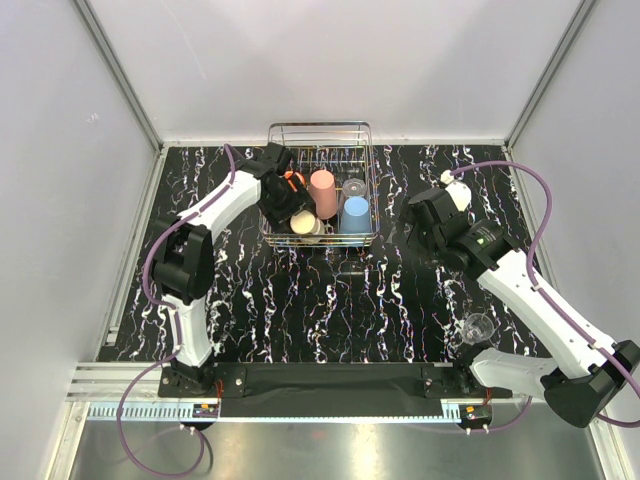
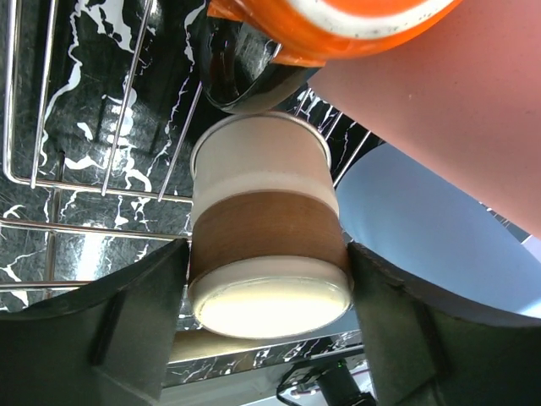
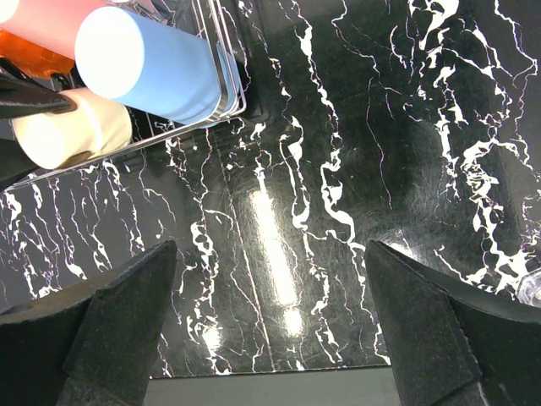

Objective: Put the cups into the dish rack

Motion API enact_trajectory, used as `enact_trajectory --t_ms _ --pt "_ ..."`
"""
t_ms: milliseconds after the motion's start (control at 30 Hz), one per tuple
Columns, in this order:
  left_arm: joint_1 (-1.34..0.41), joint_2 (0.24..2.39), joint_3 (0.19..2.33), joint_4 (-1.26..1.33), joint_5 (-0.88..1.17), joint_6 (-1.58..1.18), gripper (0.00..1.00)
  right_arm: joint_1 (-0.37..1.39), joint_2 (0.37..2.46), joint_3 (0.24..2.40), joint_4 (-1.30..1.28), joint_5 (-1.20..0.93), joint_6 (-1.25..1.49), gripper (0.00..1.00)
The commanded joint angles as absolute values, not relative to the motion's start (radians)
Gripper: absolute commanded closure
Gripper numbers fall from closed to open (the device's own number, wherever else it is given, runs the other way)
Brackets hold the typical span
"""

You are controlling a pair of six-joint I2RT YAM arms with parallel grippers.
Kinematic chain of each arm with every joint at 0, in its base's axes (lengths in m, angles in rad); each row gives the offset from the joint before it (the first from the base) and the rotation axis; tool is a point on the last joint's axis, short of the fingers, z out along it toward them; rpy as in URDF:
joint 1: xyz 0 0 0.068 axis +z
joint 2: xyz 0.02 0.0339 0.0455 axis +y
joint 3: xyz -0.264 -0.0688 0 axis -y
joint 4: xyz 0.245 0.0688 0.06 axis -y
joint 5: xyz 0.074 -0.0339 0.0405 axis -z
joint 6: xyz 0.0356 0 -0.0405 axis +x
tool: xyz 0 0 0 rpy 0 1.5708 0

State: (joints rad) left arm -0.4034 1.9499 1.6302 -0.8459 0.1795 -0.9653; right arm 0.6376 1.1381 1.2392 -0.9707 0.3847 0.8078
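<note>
The dish rack [image 1: 362, 128] stands at the back middle of the table. In it are an orange mug [image 1: 293, 182], a salmon-pink tumbler [image 1: 322, 192], a light blue cup [image 1: 355, 213], a clear glass [image 1: 353, 187] and a beige cup [image 1: 305, 224]. My left gripper [image 1: 289, 206] reaches into the rack. In the left wrist view it [image 2: 268, 258] is opening around the beige cup [image 2: 262, 220], a finger on each side. My right gripper [image 1: 420, 226] is open and empty over the table right of the rack; the right wrist view [image 3: 270, 249] shows only table between its fingers.
Another clear glass [image 1: 478, 327] stands on the black marbled table near the right arm's base; its edge shows in the right wrist view [image 3: 531, 289]. The blue cup [image 3: 144, 59] and the rack's wire corner [image 3: 230, 95] lie at the upper left of that view.
</note>
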Motion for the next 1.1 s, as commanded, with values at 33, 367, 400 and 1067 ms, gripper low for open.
enact_trajectory --t_ms 33,367,400,1067 --pt "-0.4 1.934 1.635 -0.841 0.192 -0.956 0.11 0.64 1.137 1.235 -0.951 0.425 0.805 0.0" --pt "-0.4 1.908 1.646 -0.856 0.19 -0.937 0.07 0.638 1.141 1.236 -0.959 0.425 0.813 0.0" --pt "-0.402 1.904 1.649 -0.854 0.19 -0.936 0.07 0.638 1.141 1.236 -0.959 0.426 0.816 0.0" --pt "-0.4 1.631 1.652 -0.9 0.049 -0.83 0.04 0.194 1.103 1.111 -1.111 0.331 0.721 0.0"
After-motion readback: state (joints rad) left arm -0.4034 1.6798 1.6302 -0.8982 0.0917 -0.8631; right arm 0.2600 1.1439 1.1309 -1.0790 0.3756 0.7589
